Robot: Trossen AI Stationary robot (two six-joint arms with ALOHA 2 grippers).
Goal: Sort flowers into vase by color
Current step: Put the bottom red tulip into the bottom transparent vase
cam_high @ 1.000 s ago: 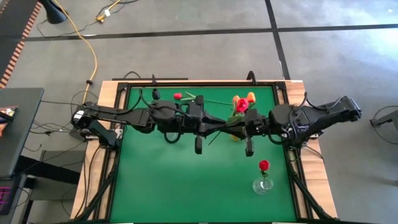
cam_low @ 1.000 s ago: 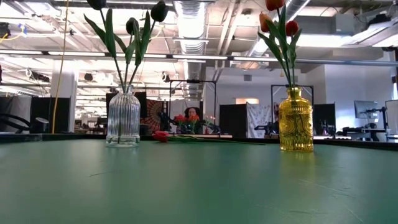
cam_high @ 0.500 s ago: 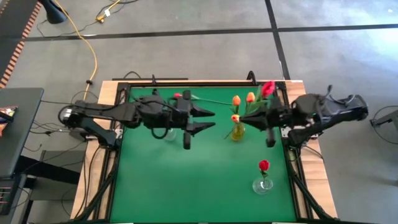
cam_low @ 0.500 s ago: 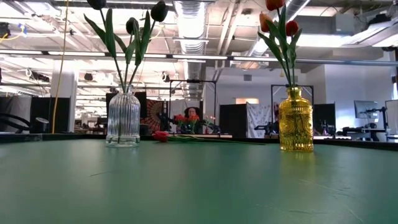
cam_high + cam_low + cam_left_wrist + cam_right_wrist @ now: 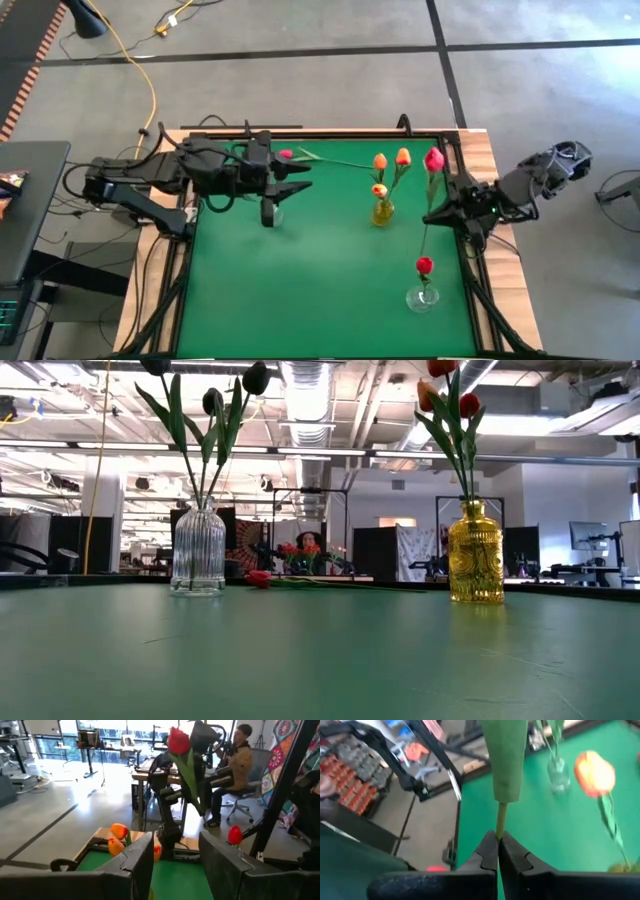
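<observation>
stem [image 5: 501, 822] between right fingers [image 5: 487, 854]

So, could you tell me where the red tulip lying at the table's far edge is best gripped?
Judging from the high view, grip the red tulip on its thin stem just behind the head, from straight above: it lies flat, the stem running rightward, clear of the yellow vase.

An open-plan robotics lab: exposed ceiling ducts [image 5: 300, 390], other workstations [image 5: 150, 767], a seated person [image 5: 235, 765].
</observation>
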